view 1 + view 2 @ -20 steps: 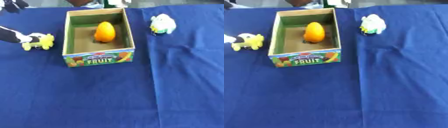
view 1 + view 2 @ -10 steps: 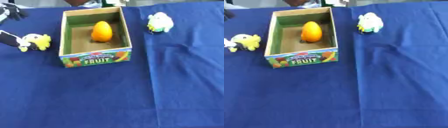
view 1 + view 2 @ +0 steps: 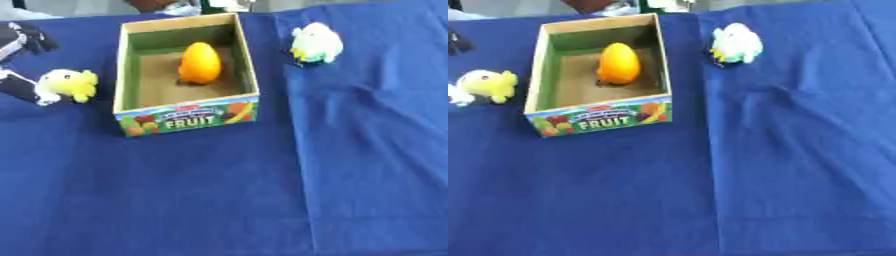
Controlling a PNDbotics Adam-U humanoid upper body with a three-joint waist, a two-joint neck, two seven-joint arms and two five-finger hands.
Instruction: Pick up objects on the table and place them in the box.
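An open cardboard fruit box (image 3: 248, 75) stands at the upper middle of the blue cloth, with an orange fruit (image 3: 199, 62) inside it. Left of the box lies a yellow plush toy (image 3: 70, 84). My left hand (image 3: 19, 84) comes in at the left edge. One part of it touches the toy's left side, and its dark fingers (image 3: 31, 39) are spread above, apart from the toy. A white and pale green plush toy (image 3: 736, 43) lies right of the box. My right hand does not show.
The blue tablecloth (image 3: 262, 190) covers the whole table, with a fold line running down right of the middle. A person's clothing shows at the far edge behind the box.
The whole picture has shifted a little, so the camera has moved. The left hand has come down beside the yellow toy; the toys, box and fruit have not moved.
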